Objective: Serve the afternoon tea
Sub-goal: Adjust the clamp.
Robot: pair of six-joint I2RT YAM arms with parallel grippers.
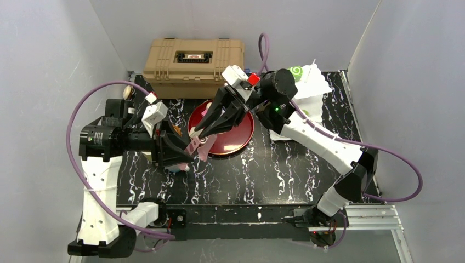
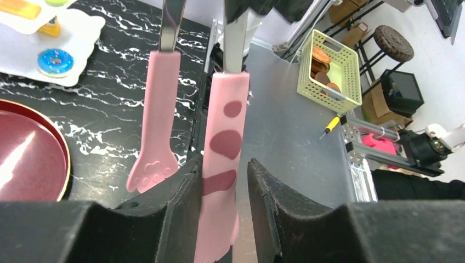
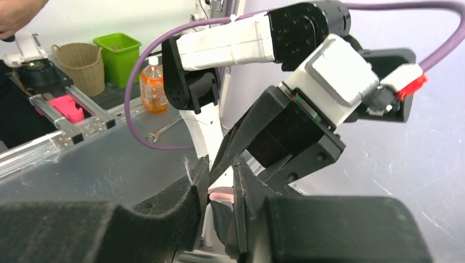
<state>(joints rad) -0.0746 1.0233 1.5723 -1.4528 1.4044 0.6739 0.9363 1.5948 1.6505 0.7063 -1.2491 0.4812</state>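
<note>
Blue-iced toy donut point(image 2: 55, 61) sits on the white tray on the black marbled table. The right gripper point(image 3: 220, 170) pinches pink-tipped metal tongs point(image 2: 225, 142) (a handover, likely), and the left gripper point(image 2: 224, 170) brackets one tip, clamp unclear.

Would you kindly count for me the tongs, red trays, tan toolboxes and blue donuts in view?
tongs: 1
red tray: 1
tan toolbox: 1
blue donut: 1
Total: 4
</note>
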